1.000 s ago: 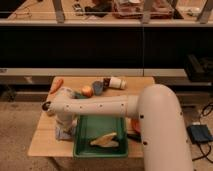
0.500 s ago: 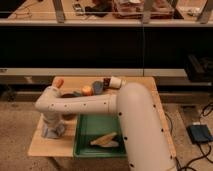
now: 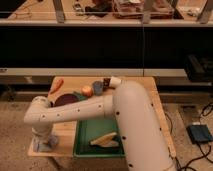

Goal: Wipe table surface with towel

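The pale blue-grey towel lies bunched at the front left corner of the wooden table. My gripper points straight down onto the towel and seems to press on it. The white arm sweeps in from the lower right across the table and hides much of its middle.
A green tray holding a pale yellow object sits at the front middle. At the back are a carrot, a dark plate, an orange fruit, a grey cup and a tipped white cup. The table's left edge is close to the towel.
The gripper and towel have slid left and toward the front left corner of the table. The arm has swung further left with them.
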